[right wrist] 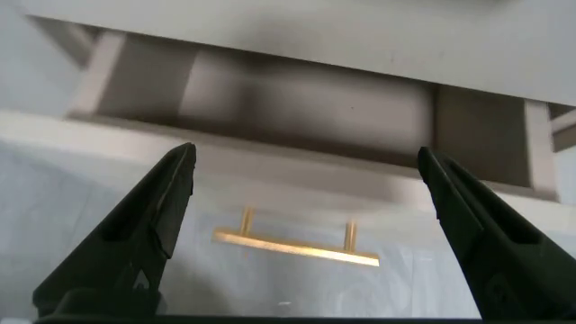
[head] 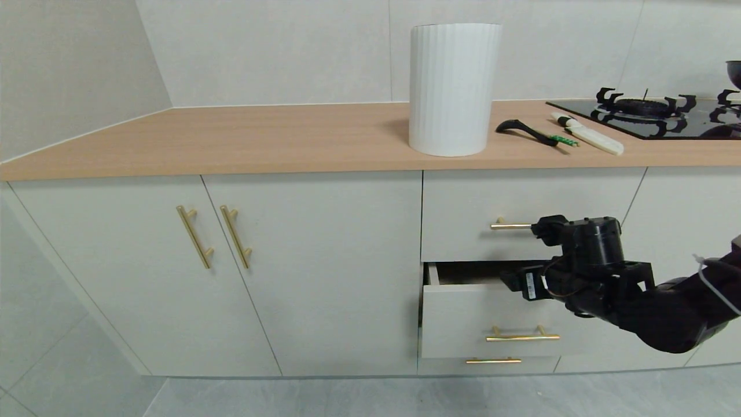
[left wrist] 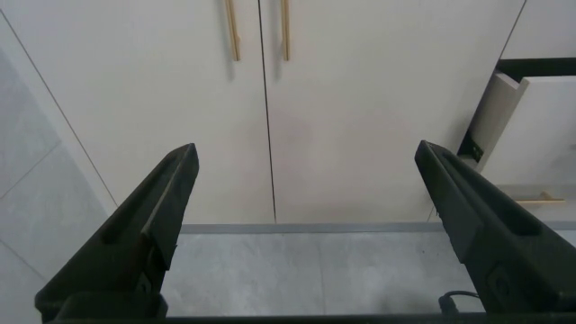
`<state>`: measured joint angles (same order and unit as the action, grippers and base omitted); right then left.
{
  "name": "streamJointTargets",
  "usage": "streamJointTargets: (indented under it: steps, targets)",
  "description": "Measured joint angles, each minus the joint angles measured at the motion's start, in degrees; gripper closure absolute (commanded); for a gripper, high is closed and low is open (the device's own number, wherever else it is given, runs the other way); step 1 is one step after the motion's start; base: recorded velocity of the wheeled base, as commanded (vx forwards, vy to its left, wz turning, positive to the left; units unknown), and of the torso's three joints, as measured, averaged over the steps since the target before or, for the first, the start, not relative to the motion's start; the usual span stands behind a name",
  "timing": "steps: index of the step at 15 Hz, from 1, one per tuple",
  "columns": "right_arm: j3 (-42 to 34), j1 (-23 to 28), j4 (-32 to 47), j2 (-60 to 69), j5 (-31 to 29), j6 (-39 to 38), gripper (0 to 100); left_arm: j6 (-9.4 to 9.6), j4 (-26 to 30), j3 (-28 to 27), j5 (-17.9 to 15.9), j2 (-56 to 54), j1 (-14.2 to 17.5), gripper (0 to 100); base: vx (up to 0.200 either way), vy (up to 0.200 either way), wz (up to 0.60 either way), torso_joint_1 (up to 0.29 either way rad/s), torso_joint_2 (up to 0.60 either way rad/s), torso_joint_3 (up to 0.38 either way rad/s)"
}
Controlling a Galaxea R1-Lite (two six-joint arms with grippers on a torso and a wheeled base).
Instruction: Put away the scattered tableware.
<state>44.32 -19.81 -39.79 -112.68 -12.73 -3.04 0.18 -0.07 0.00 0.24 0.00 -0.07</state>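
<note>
Early stage, nothing put away yet. The middle drawer is pulled partly out and its inside looks dark; no contents can be made out. Opening it seems to be the only step done.

All the tableware is on the desk, to the right of the tall white ribbed container:
- a black spoon
- a small green piece at the spoon's handle end
- a long white utensil just beside them, near the gas stove

Right gripper is in front of the open drawer's gap, above the drawer's gold handle. Jaws are spread wide and hold nothing.

Left gripper is also wide apart and empty. It is low down, facing the double cupboard doors, well away from the tableware.

What's left, as I judge it:
- bring an arm up to the desk
- pick up each utensil
- drop each one into the drawer
- probably push the drawer closed
</note>
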Motion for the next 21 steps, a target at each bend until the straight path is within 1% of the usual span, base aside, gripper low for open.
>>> streamJointTargets:
  steps: [1, 4, 6, 8, 11, 12, 15, 19, 21]
  targets:
    - [0.1, 0.3, -2.6, -1.7, -0.6, 0.0, 0, 0.00, 0.0, 0.0, 0.0, 0.0, 0.0, 0, 0.000, 0.000, 0.00, 0.000, 0.00, 0.000]
    - [0.8, 0.9, -6.2, -6.0, -1.5, 0.1, 0, 0.00, 0.0, 0.0, 0.0, 0.0, 0.0, 0, 0.000, 0.000, 0.00, 0.000, 0.00, 0.000]
    - [2.0, 1.5, -6.5, -8.2, -2.1, -0.2, 0, 0.00, 0.0, 0.0, 0.0, 0.0, 0.0, 0, 0.000, 0.000, 0.00, 0.000, 0.00, 0.000]
    - [3.2, 1.7, -6.4, -9.7, -2.7, -2.2, 0, 0.00, 0.0, 0.0, 0.0, 0.0, 0.0, 0, 0.000, 0.000, 0.00, 0.000, 0.00, 0.000]
    - [3.7, 1.7, -5.7, -10.7, -2.7, -2.5, 0, 0.00, 0.0, 0.0, 0.0, 0.0, 0.0, 0, 0.000, 0.000, 0.00, 0.000, 0.00, 0.000]
    - [3.7, 1.7, -4.9, -10.7, -2.7, -2.5, 0, 0.00, 0.0, 0.0, 0.0, 0.0, 0.0, 0, 0.000, 0.000, 0.00, 0.000, 0.00, 0.000]
    - [3.6, 1.7, 2.7, -8.6, -2.7, -2.8, 0, 0.00, 0.0, 0.0, 0.0, 0.0, 0.0, 0, 0.000, 0.000, 0.00, 0.000, 0.00, 0.000]
    - [3.3, 1.3, 7.4, -5.9, -2.7, -2.8, 0, -0.02, 0.0, 0.0, 0.0, 0.0, 0.0, 0, 0.000, 0.000, 0.00, 0.000, 0.00, 0.000]
    - [3.3, 1.0, 11.6, -4.4, -2.7, -2.8, 0, 0.00, 0.0, 0.0, 0.0, 0.0, 0.0, 0, 0.000, 0.000, 0.00, 0.000, 0.00, 0.000]
